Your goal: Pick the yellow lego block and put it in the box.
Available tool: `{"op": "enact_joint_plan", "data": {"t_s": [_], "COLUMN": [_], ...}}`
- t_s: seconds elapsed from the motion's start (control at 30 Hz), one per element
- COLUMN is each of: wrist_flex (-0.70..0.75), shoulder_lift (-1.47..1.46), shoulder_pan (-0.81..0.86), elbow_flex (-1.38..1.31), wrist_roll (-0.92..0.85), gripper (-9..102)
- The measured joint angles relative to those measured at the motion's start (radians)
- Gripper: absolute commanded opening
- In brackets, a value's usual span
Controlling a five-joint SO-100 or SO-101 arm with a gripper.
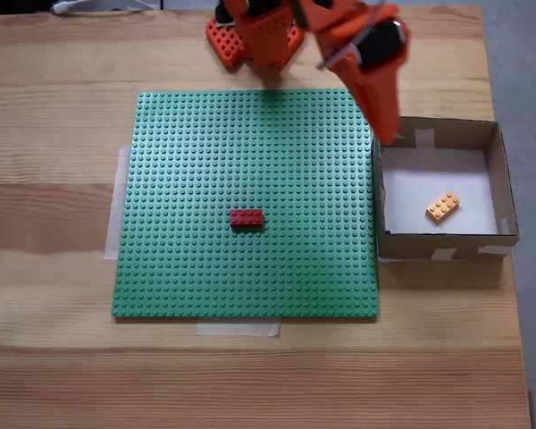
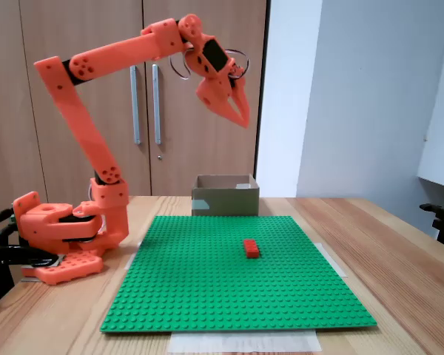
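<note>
Task progress and clearances. The yellow lego block (image 1: 442,206) lies flat on the white bottom of the box (image 1: 508,192), just below the floor's middle in the top-down fixed view and clear of all four walls; judged from this, the placing is done and only the arm's retreat is left. The gripper (image 2: 244,115) hangs high above the table (image 2: 399,244) in the side fixed view, its fingers (image 2: 235,111) tapering downward to a point, fully closed and holding nothing. In the top-down fixed view the gripper (image 1: 386,134) sits over the box's top-left corner, beside the edge of the green baseplate (image 1: 205,179).

A red brick (image 1: 247,217) stands on the baseplate, well apart from the box and from the arm. The box touches or nearly touches the baseplate's right edge, and its far wall is close to the table's right edge. Pale tape pieces mark its rim. The arm's base (image 2: 59,237) sits beyond the baseplate's top edge in the top-down view. Open room is ample above the baseplate; the box walls are the only near obstacles.
</note>
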Motion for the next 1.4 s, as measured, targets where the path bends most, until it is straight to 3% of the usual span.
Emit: {"op": "enact_joint_plan", "data": {"t_s": [0.77, 1.4], "wrist_flex": [-0.405, -0.495], "shoulder_lift": [0.506, 0.747], "shoulder_pan": [0.385, 0.491], "elbow_flex": [0.575, 0.773], "wrist_roll": [0.040, 0.060], "gripper": [-1, -1]}}
